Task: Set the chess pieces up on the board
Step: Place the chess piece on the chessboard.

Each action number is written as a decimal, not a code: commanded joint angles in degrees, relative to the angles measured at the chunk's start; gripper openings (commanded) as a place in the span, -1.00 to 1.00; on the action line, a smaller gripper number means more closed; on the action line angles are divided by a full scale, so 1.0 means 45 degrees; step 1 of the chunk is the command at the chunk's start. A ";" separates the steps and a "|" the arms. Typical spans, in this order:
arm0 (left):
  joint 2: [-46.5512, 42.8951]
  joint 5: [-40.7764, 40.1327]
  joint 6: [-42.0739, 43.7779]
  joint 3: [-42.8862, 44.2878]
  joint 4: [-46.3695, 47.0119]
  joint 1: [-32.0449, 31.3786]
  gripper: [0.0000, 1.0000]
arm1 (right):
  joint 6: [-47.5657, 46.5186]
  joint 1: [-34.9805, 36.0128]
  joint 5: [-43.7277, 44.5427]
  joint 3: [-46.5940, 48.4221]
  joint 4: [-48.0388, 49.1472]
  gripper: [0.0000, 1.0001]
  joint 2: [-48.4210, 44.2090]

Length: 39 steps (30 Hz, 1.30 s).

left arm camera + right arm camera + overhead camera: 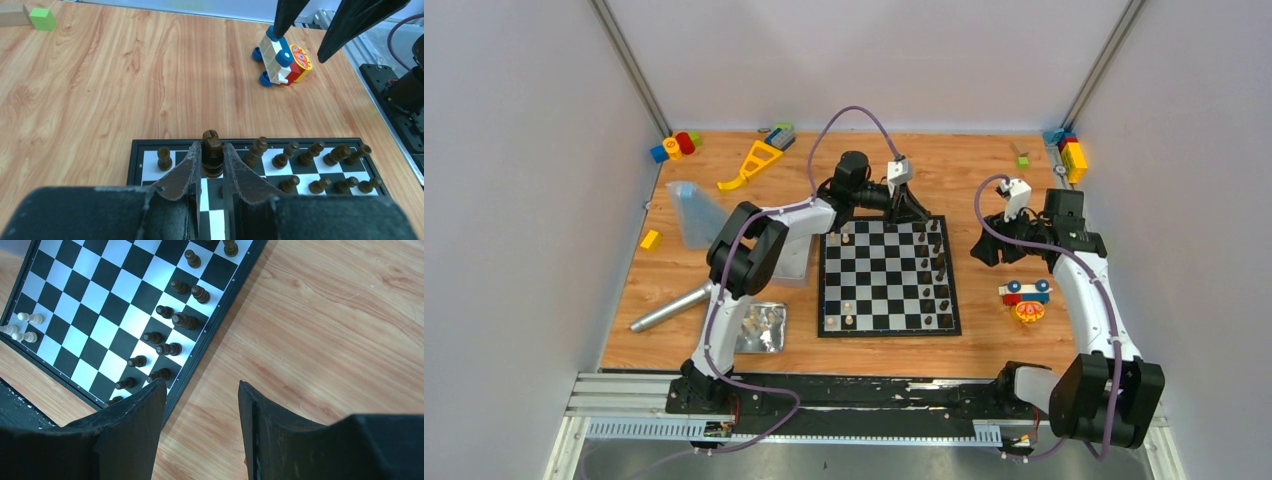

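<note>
Mid-placement, it seems: dark piece (212, 152) pinched between narrow left fingers (181, 172) at the far right corner of the board (882, 282). Right fingers (134, 416) wide, empty, over the worktop (984, 330) right of the board. Next, likely: seat upright on its square, then release.

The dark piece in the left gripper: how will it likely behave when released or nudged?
The dark piece looks small and rigid, so probably light. Tall on a narrow base, it may tip if the left gripper drags it on release.
</note>
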 commanded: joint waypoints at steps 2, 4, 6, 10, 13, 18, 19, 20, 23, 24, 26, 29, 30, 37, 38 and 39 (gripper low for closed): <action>0.1100 0.0629 -0.0508 0.1667 0.0545 -0.0323 -1.00 | 0.0218 -0.0265 -0.0612 -0.0139 0.0997 0.11 -0.0241; 0.1550 0.0711 -0.0709 0.2021 0.0728 -0.0420 -0.99 | 0.0241 -0.0311 -0.0602 -0.0168 0.1025 0.11 -0.0242; 0.1948 0.0751 -0.0864 0.2368 0.0878 -0.0498 -0.97 | 0.0262 -0.0333 -0.0629 -0.0196 0.1046 0.11 -0.0227; 0.2561 0.0783 -0.0944 0.2960 0.0936 -0.0664 -0.97 | 0.0244 -0.0372 -0.0639 -0.0256 0.1023 0.11 -0.0094; 0.2925 0.0802 -0.1031 0.3281 0.1118 -0.0689 -0.97 | 0.0177 -0.0387 -0.0660 -0.0288 0.1028 0.11 -0.0032; 0.3116 0.0863 -0.1237 0.3494 0.1319 -0.0729 -0.97 | 0.0126 -0.0392 -0.0681 -0.0315 0.1009 0.11 0.0031; 0.3103 0.0829 -0.1246 0.3487 0.1287 -0.0725 -0.97 | 0.0126 -0.0392 -0.0696 -0.0315 0.0999 0.11 0.0032; 0.3091 0.0826 -0.1257 0.3483 0.1282 -0.0734 -0.97 | 0.0126 -0.0390 -0.0718 -0.0315 0.0990 0.11 0.0032; 0.3044 0.0728 -0.1629 0.3339 0.1341 -0.0735 -0.96 | 0.0092 -0.0392 -0.0735 -0.0335 0.0955 0.11 0.0032; 0.3052 0.0717 -0.1800 0.3292 0.1455 -0.0729 -0.96 | 0.0087 -0.0392 -0.0766 -0.0335 0.0943 0.11 0.0042; 0.3100 0.0625 -0.2482 0.3150 0.2276 -0.0737 -0.95 | 0.0086 -0.0392 -0.0801 -0.0335 0.0933 0.11 0.0051; 0.3258 0.0452 -0.3265 0.3062 0.2853 -0.0724 -0.93 | 0.0072 -0.0387 -0.0835 -0.0355 0.0880 0.11 0.0061; 0.3256 0.0413 -0.3302 0.3055 0.2930 -0.0724 -0.92 | 0.0053 -0.0392 -0.0845 -0.0369 0.0863 0.11 0.0053; 0.3408 0.0284 -0.4605 0.2978 0.3526 -0.0722 -0.89 | 0.0030 -0.0392 -0.0913 -0.0375 0.0809 0.11 0.0109; 0.3420 0.0271 -0.4734 0.2879 0.3850 -0.0724 -0.89 | 0.0028 -0.0392 -0.0940 -0.0374 0.0810 0.11 0.0127; 0.3435 0.0226 -0.4923 0.2857 0.3921 -0.0724 -0.89 | 0.0028 -0.0392 -0.0953 -0.0374 0.0803 0.11 0.0156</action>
